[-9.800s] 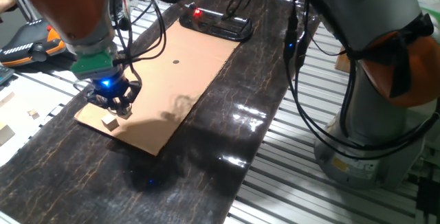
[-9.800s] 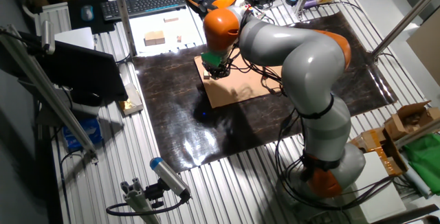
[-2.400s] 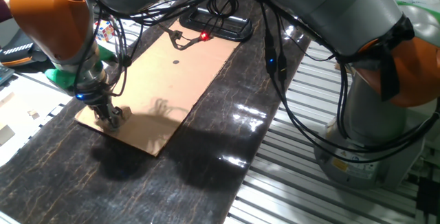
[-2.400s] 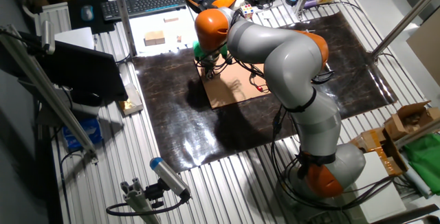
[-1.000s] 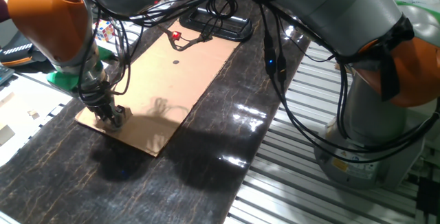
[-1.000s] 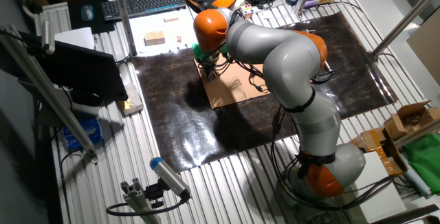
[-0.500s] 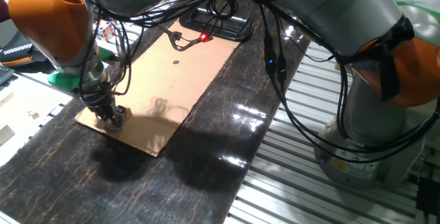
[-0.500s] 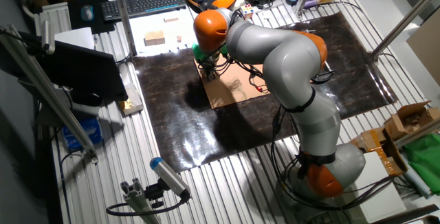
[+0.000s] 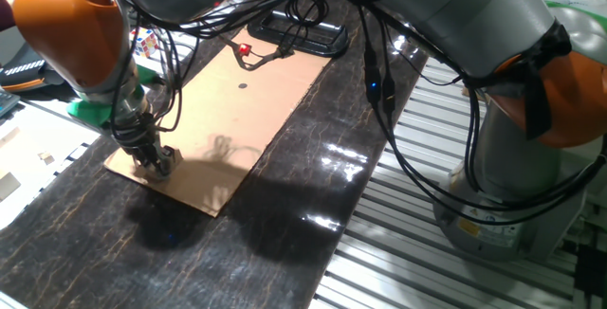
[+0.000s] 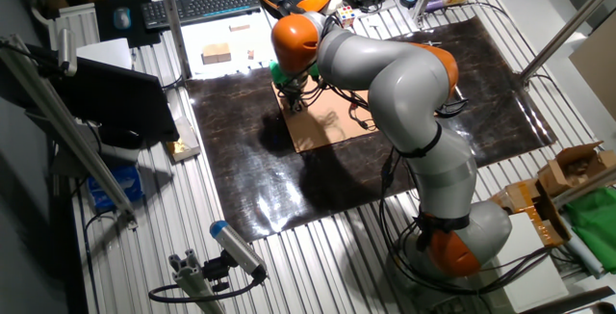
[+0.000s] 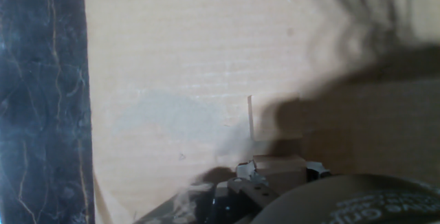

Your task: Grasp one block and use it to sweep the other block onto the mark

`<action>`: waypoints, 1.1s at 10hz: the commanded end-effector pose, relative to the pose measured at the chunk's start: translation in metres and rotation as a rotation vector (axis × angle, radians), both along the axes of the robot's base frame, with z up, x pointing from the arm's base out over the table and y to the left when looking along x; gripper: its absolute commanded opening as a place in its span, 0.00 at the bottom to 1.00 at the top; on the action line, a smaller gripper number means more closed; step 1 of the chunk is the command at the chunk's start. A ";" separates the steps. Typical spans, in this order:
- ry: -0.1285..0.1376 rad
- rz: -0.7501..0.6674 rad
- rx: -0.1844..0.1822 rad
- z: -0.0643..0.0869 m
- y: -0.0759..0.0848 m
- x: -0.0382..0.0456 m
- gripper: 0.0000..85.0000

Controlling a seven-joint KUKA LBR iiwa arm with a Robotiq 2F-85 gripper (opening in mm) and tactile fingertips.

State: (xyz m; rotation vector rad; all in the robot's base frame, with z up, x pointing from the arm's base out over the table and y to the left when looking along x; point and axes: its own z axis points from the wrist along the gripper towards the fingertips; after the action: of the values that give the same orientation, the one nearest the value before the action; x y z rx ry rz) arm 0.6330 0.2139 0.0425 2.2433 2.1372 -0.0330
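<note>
A tan cardboard sheet (image 9: 232,110) lies on the dark mat. The mark (image 9: 243,86) is a tiny black dot on its far half. My gripper (image 9: 155,162) stands low over the sheet's near left corner, far from the mark; it also shows in the other fixed view (image 10: 294,102). In the hand view a small tan block (image 11: 278,165) sits between the fingertips, and the jaws look closed on it. The other block shows in part in the hand view, just beyond the fingertips. The arm's shadow covers the sheet to the right of the block.
A black device lies at the sheet's far end, with cables that carry a red light hanging over it. The mat's edge (image 11: 41,93) runs just left of the gripper. A keyboard (image 10: 202,4) and spare wooden blocks (image 10: 217,54) lie beyond the mat.
Since 9.8 s ago the arm has turned and the gripper has come down onto the sheet's corner, partly covering the blocks. Over the last second it has stayed still.
</note>
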 end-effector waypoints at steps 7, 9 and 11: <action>-0.001 0.011 -0.006 -0.003 -0.002 -0.0002 0.01; 0.000 0.011 -0.006 -0.003 -0.002 -0.0003 0.01; 0.000 0.009 -0.006 -0.004 -0.004 -0.0009 0.01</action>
State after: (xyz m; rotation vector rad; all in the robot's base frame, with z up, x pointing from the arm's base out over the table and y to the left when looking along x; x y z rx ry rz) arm 0.6321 0.2104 0.0385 2.2300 2.1446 -0.0395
